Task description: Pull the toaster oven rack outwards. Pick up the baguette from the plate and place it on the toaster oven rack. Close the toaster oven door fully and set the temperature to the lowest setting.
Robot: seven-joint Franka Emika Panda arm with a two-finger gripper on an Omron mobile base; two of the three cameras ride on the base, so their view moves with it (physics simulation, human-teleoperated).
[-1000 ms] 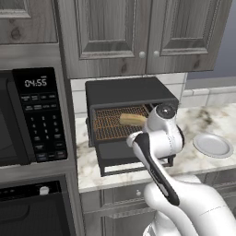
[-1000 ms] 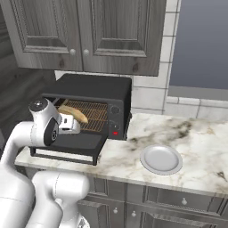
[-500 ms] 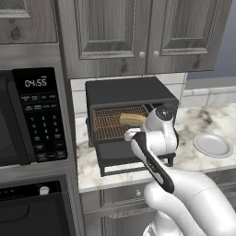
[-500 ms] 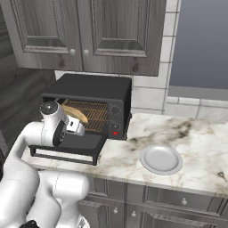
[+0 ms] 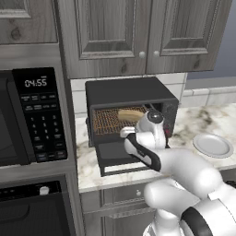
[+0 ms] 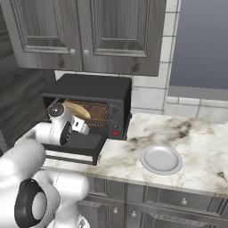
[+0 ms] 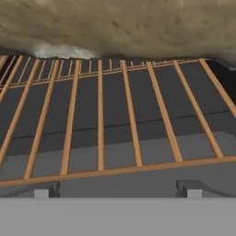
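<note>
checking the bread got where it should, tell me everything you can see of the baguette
The baguette is a short, slim tan-brown bread stick with a mottled, crusty-looking surface. It lies flat on the copper-brown toaster oven rack, towards the right side of the open toaster oven as seen from the front. In the hand view it spans the top of the picture, resting on the wires. The hand is open, just in front of it, not touching it.

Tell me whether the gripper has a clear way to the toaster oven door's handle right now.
Probably yes. The toaster oven door hangs open, nothing lies on it, and the empty gripper, jaws apart, sits just above it by the rack.
</note>
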